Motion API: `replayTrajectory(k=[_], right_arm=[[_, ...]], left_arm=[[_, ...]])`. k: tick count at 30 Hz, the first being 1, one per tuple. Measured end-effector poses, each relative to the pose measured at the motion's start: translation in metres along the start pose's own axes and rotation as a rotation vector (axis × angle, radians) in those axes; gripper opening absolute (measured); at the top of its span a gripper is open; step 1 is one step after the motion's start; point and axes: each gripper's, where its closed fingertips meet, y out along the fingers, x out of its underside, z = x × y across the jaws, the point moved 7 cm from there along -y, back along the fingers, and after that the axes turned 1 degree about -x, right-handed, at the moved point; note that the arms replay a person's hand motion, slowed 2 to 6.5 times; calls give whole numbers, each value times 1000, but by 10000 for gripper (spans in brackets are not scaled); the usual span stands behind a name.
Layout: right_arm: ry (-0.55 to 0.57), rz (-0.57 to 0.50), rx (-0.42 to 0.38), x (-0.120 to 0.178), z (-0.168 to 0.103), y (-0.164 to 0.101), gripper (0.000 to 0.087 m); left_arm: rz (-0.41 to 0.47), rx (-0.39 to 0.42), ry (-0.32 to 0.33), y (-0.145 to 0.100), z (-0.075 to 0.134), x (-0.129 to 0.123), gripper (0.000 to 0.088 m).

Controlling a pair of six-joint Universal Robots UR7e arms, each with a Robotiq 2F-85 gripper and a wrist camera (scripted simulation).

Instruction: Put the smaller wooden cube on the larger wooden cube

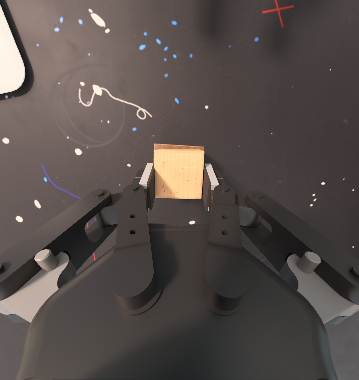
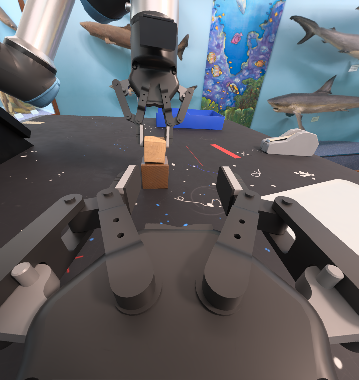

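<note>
My left gripper is shut on the smaller, pale wooden cube, pointing straight down. In the right wrist view the left gripper holds the pale cube on or just above the top of the larger, darker wooden cube, which stands on the dark table. In the left wrist view only a thin brown strip of the larger cube shows behind the pale one. My right gripper is open and empty, low over the table a little in front of the stack.
A blue bin stands at the table's far side. A grey tape dispenser sits far right. A white sheet lies at the right, but at the upper left in the left wrist view. The left arm reaches in from upper left.
</note>
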Motion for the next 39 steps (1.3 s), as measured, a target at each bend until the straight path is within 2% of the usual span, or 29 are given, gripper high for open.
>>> replayTrajectory(k=[13,35,36,39], right_arm=[[-1,1,0,0,0,0,645],[-2,4,-3,0,0,-1,620],[-2,4,-3,0,0,-1,620],[-2,4,-4,0,0,-1,617]], left_arm=[[-5,2,36,0,0,2,386],[-31,11,55,-1,-1,0,386],[-31,12,54,-1,-1,0,429],[-31,12,51,-1,-1,0,462]])
